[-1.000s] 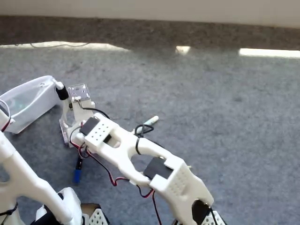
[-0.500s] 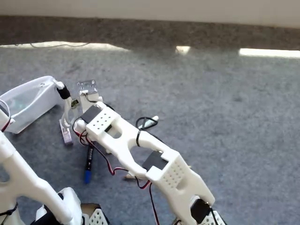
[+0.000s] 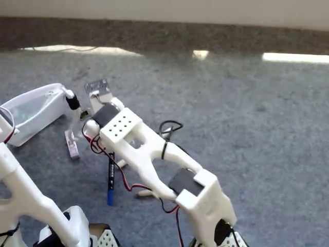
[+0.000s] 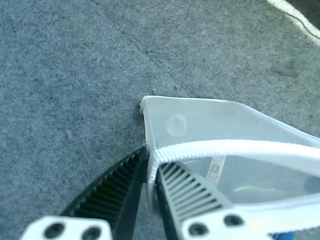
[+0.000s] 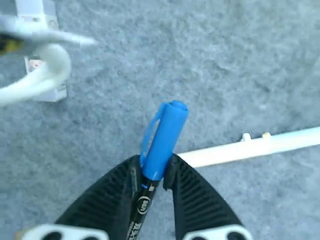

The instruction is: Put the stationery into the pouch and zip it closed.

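The clear pouch (image 3: 32,109) lies at the far left with its mouth facing the middle. My left gripper (image 4: 150,156) is shut on the pouch's (image 4: 210,125) white zipper edge at one corner. The right arm (image 3: 126,135) stretches across the middle toward the pouch. Its gripper (image 5: 152,166) is shut on a black pen with a blue cap (image 5: 165,129). In the high view the pen (image 3: 110,177) hangs below the right wrist, cap toward the front edge, a little right of the pouch's mouth.
A small white block (image 3: 72,144) lies on the grey carpet just in front of the pouch's mouth; it also appears as the block (image 5: 40,50) beyond the pen. A thin white stick (image 5: 250,144) lies on the carpet under the right arm. Open carpet spreads to the right.
The right wrist has lifted and shifted slightly right. The held pen has swung right and forward, so more of its length now shows below the arm. The pouch and left arm stayed put.
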